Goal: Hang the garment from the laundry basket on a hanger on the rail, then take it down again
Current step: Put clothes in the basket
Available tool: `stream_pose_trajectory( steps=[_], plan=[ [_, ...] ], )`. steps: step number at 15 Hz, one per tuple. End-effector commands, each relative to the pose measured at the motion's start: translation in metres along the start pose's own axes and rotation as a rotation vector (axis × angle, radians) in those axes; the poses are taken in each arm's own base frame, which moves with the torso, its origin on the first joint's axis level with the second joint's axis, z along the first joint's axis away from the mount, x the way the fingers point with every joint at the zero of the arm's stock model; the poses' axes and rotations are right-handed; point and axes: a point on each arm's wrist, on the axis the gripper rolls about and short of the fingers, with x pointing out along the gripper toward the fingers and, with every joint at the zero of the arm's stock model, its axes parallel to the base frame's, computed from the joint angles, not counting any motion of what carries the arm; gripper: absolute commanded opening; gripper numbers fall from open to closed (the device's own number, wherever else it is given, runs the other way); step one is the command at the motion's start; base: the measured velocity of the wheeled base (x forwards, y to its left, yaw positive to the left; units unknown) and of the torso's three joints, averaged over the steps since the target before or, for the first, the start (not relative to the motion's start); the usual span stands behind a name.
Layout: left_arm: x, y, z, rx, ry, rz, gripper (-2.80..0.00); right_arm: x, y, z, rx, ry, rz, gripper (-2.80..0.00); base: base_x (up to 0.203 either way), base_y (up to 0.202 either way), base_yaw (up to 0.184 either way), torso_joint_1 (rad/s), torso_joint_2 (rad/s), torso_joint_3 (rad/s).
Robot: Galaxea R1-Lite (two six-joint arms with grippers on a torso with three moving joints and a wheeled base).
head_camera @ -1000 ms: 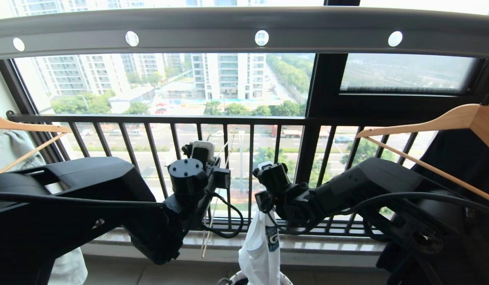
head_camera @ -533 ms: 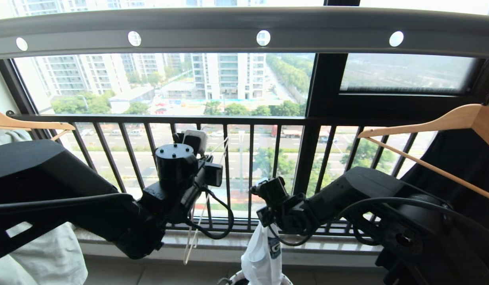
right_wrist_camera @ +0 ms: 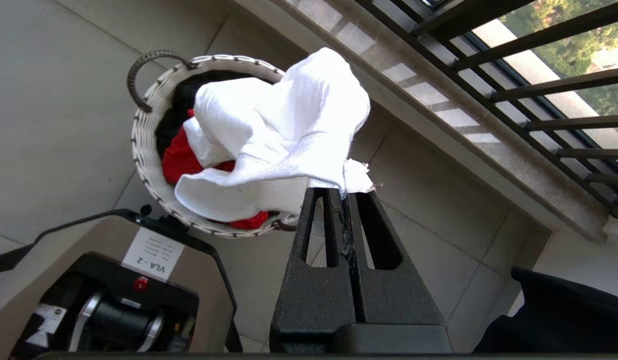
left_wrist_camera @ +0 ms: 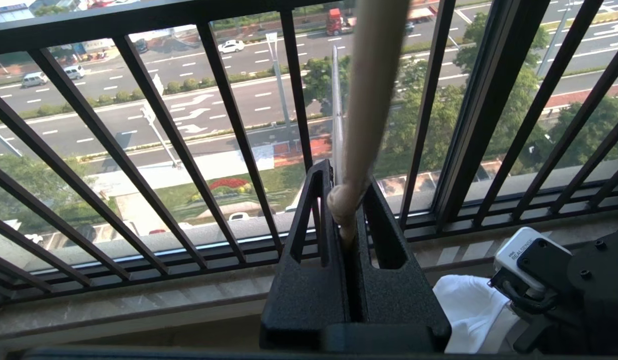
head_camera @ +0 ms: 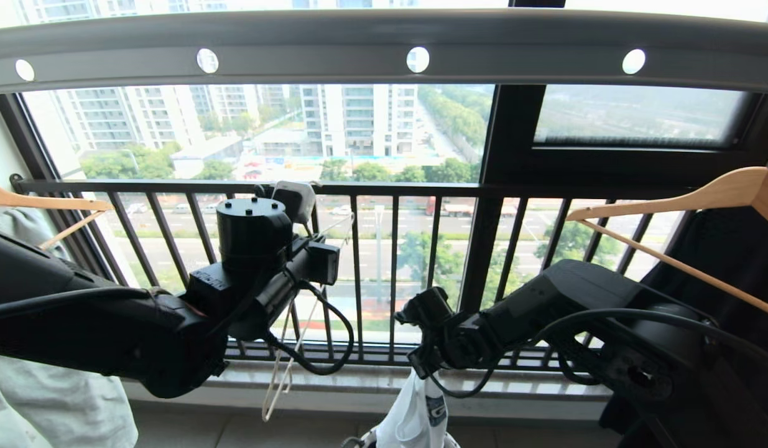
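Below the rail [head_camera: 384, 46], left gripper [left_wrist_camera: 346, 200] has swung the clamped hanger [head_camera: 284, 367] higher; right gripper [right_wrist_camera: 345, 197], pinching the shirt [right_wrist_camera: 278, 135], dipped. Threading's next, probably.

Daylight is pouring through a tall window [head_camera: 284, 124] framed in dark metal, with a black barred railing [head_camera: 359, 188] running across it. Beyond the glass, pale apartment towers [head_camera: 352, 118], green trees and a wide road with cars [left_wrist_camera: 198, 95] are lying far below. A pale stone sill [head_camera: 371, 379] is running under the railing, and grey floor tiles [right_wrist_camera: 53, 75] are spreading beneath it.
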Motion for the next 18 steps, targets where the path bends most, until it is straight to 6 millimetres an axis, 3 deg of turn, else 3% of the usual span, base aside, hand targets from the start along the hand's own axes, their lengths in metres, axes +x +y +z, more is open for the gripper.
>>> stream_pose_trajectory(
  steps=[1,18],
  plan=[
    [-0.0091,0.0035,0.01,-0.002,-0.003,-0.003,-2.8,-0.0101,0.0071,0.0034,-0.02,0.01,0.032,-2.8,0.0,0.0,0.0,0.0,0.0,0.0],
    [-0.0098,0.004,0.0162,-0.003,0.006,-0.003,-2.8,-0.0123,0.0153,0.0025,-0.046,0.017,0.059,-2.8,0.0,0.0,0.0,0.0,0.0,0.0]
  ],
)
